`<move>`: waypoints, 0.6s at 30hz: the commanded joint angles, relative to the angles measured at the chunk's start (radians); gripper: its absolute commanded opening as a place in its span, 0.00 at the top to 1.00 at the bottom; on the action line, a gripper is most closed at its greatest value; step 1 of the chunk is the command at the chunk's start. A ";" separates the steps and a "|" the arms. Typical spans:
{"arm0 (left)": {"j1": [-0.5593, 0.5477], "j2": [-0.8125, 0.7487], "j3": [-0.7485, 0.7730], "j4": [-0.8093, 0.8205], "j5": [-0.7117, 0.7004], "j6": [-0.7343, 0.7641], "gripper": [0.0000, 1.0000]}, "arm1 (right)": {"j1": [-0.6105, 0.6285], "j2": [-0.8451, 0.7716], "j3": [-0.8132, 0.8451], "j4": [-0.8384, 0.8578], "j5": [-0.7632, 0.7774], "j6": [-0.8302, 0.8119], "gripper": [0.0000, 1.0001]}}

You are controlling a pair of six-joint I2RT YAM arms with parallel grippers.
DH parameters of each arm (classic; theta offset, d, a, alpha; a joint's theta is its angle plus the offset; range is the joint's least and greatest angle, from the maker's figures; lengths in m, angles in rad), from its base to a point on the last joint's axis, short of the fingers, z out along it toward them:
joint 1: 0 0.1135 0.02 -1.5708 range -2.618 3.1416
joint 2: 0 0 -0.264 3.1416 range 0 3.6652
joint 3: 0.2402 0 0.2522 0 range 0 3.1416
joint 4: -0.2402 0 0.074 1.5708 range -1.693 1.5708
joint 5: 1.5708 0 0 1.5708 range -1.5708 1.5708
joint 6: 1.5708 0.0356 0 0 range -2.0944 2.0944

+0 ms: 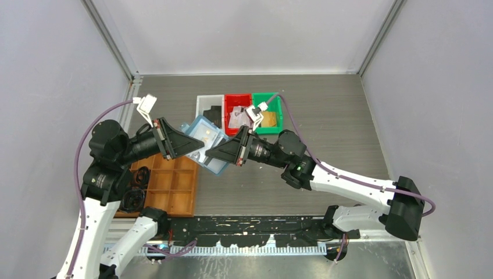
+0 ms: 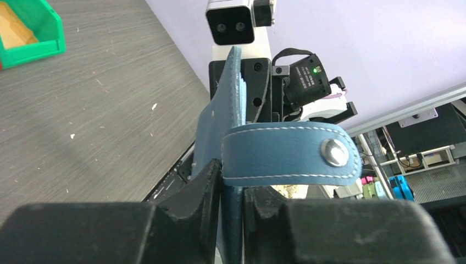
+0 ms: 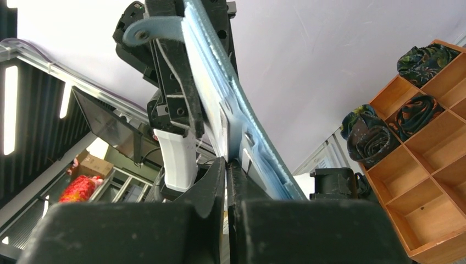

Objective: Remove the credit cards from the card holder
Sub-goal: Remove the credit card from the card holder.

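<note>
I hold the holder (image 1: pixel 204 141) open above the worktop (image 1: pixel 349 128), both grippers on it. My left gripper (image 1: pixel 195 143) is clamped on its left edge. In the left wrist view the blue leather stands edge-on between the fingers (image 2: pixel 206 187), and the tab (image 2: pixel 291 154), with its metal snap, lies across to the right. My right gripper (image 1: pixel 210 156) is pinched closed near the holder's middle, its fingers (image 3: pixel 211 181) almost meeting around the thin blue layers (whether a card is in that pinch I cannot tell). A pale rectangle shows inside the holder from above.

Just beyond the holder three bins stand in a row:
- The white bin (image 1: pixel 199 110) holds something dark I cannot make out.
- The red bin (image 1: pixel 237 96) holds pale, clear plastic (image 1: pixel 237 119).
- The green bin (image 1: pixel 279 119) holds a tan card (image 1: pixel 268 119).

At the near left is the wooden tray (image 1: pixel 174 186), with dark patterned rolls (image 3: pixel 365 135) in its left compartments. Any print on the cards is too small to read.
</note>
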 commanded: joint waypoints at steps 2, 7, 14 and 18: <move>-0.014 -0.007 0.040 0.027 0.055 -0.025 0.83 | 0.002 -0.057 -0.062 0.069 0.077 -0.013 0.99; -0.014 -0.003 0.045 0.031 0.054 -0.032 0.83 | 0.004 -0.086 -0.108 0.068 0.095 -0.011 0.99; -0.014 -0.004 0.048 0.029 0.049 -0.032 0.88 | 0.012 -0.082 -0.115 0.069 0.082 -0.011 0.99; -0.014 -0.010 0.045 0.025 0.040 -0.024 0.98 | 0.015 -0.063 -0.090 0.109 0.080 0.003 0.73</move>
